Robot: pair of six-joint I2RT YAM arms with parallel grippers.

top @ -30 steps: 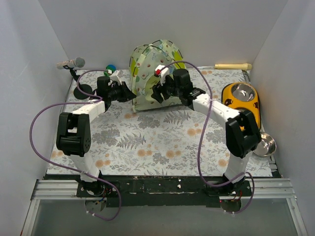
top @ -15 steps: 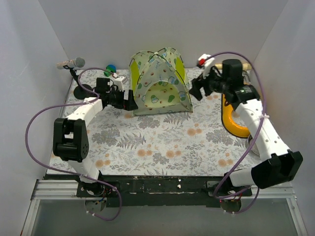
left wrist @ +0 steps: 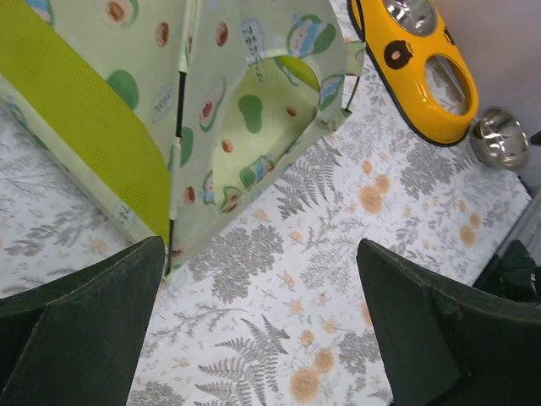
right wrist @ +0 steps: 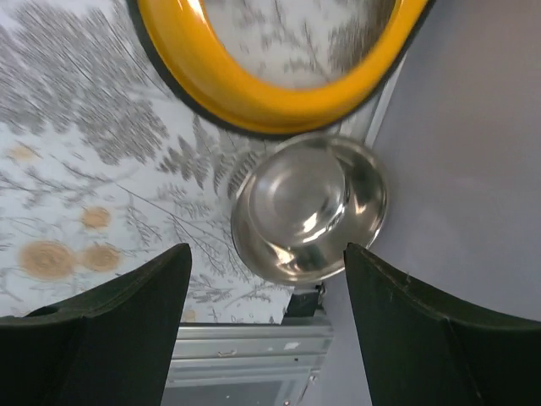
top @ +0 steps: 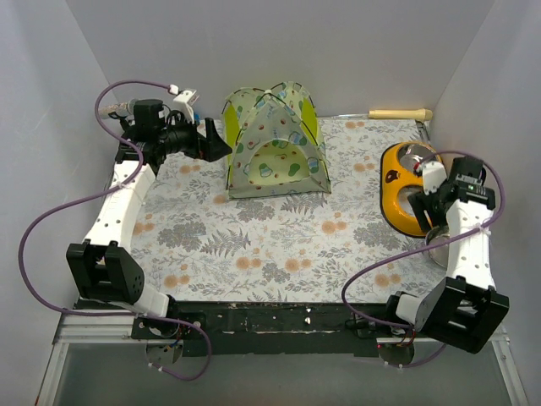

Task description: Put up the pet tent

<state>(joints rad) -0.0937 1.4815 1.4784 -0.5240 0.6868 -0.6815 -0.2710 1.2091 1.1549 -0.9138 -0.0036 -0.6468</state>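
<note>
Overhead, tent: the pet tent stands upright at the far middle of the tabletop, a pale cream-green dome printed with small pictures, with lime-green side panels and thin black poles crossing at its top.
Overhead, doorway: the arched opening faces the near edge and shows a pale printed inside.
Overhead, left fingers: the left fingers hang just left of the tent, spread apart and holding nothing; I cannot tell whether they touch the fabric.
Overhead, right fingers: the right fingers are well right of the tent, over the near end of a yellow feeder.
Overhead, surroundings: a wooden stick lies right of the tent at the back wall; nothing lies in front of the doorway.
Left wrist, tent: the tent fills the upper left, a black pole running down the seam between its lime panel and its printed front.
Left wrist, fingers: the left fingers stand wide apart with only the flowered cloth between them, their tips near the tent's bottom corner.
Left wrist, surroundings: beyond the tent lie the feeder and a loose steel bowl.
Right wrist, tent: not in sight.
Right wrist, fingers: the right fingers are apart and empty above the steel bowl.
Right wrist, surroundings: the bowl sits just beside the feeder's empty ring, against the side wall.
</note>
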